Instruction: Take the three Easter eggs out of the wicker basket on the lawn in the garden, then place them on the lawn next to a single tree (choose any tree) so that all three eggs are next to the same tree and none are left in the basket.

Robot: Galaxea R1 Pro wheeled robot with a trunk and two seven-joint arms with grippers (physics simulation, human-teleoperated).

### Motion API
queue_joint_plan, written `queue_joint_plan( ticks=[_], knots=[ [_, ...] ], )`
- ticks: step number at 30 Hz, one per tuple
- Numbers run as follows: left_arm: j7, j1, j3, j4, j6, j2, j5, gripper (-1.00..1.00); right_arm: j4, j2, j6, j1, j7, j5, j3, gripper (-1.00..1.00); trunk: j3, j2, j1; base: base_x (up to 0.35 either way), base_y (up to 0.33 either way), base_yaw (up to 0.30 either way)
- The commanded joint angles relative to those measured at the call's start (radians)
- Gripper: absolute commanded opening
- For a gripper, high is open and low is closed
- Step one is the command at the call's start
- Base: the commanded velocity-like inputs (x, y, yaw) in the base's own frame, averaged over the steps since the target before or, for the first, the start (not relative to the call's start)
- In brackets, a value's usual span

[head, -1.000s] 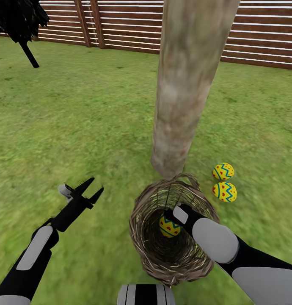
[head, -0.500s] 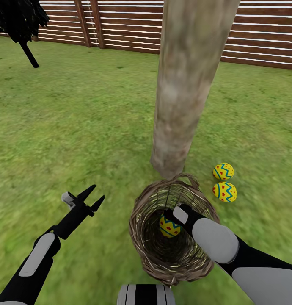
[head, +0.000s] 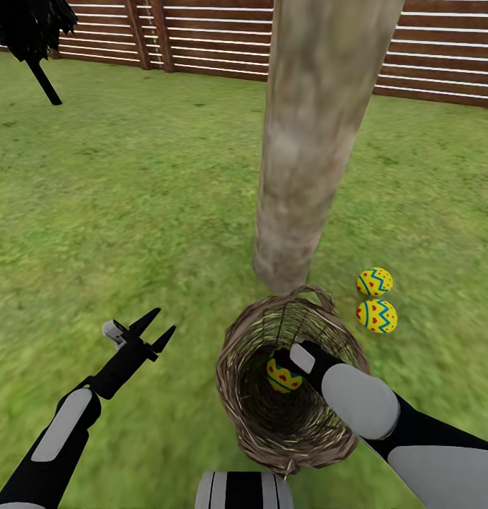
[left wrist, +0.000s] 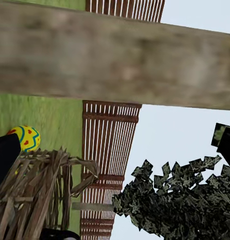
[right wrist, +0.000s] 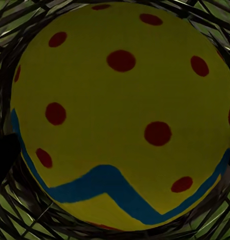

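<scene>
since two of the easter eggs (head: 375, 316) already lie on the lawn (head: 131, 212) just right of the tree (head: 308, 141), the step in hand is, by my reading, fetching the last egg (head: 282, 375) out of the wicker basket (head: 237, 396), and doing it well means lifting straight up through the open mouth so neither egg nor wrist snags the woven wall, then setting it down beside its two fellows without knocking them; going left to right, the left gripper (head: 153, 329) hangs over bare grass well apart from the basket, its two dark fingers spread in a v and holding nothing, the forearm slanting up from the lower left corner, idle and safely out of the way; at the centre the basket stands on the grass just in front of the trunk's foot, the egg low inside it; the right arm reaches in from the lower right, elbow out, wrist dipped over the rim so the right gripper (head: 285, 357) sits against the egg, whose spotted yellow surface (right wrist: 120, 115) looms close in the right wrist view, though whether the fingers have clamped it i cannot tell
</scene>
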Motion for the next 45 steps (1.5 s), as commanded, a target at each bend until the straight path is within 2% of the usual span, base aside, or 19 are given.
queue_joint_plan(
  ticks=[1,15,16,25,30,34,41,45],
  knots=[
    [0.000,0.000,0.001,-0.001,0.006,0.000,0.005,1.00,-0.004,0.001,0.010,0.001,-0.005,0.019,-0.002,1.00,-0.005,0.000,0.001,0.000,0.000,0.000],
    [0.000,0.000,0.001,-0.003,0.006,0.000,0.005,1.00,-0.003,0.003,0.010,0.001,-0.007,0.018,-0.002,1.00,-0.012,-0.001,0.001,0.000,0.000,0.000],
    [0.000,0.000,0.001,-0.003,0.006,0.000,0.005,1.00,-0.003,0.003,0.010,0.001,-0.007,0.018,-0.002,-1.00,-0.012,-0.001,0.001,0.000,0.000,0.000],
    [0.000,0.000,0.001,-0.001,0.006,0.000,0.005,1.00,-0.003,0.003,0.010,0.001,-0.006,0.018,-0.001,-1.00,-0.012,-0.001,0.001,0.000,0.000,0.000],
    [0.000,0.000,0.001,0.000,0.006,0.000,0.005,1.00,-0.003,0.003,0.010,0.001,-0.005,0.018,-0.001,-1.00,-0.020,-0.001,0.002,0.000,0.000,0.000],
    [0.000,0.000,0.001,0.001,0.006,0.000,0.005,1.00,-0.003,0.003,0.010,0.001,-0.005,0.018,-0.001,-1.00,-0.036,-0.002,0.004,0.000,0.000,0.000],
    [0.000,0.000,0.001,0.001,0.006,0.000,0.006,1.00,-0.003,0.003,0.010,0.001,-0.005,0.018,-0.001,-1.00,-0.036,-0.002,0.004,0.000,0.000,0.000],
    [0.001,0.000,0.001,-0.007,0.006,0.000,0.006,1.00,-0.003,0.003,0.010,0.001,-0.005,0.018,-0.001,-1.00,-0.020,-0.001,0.002,0.000,0.000,0.000]
  ],
)
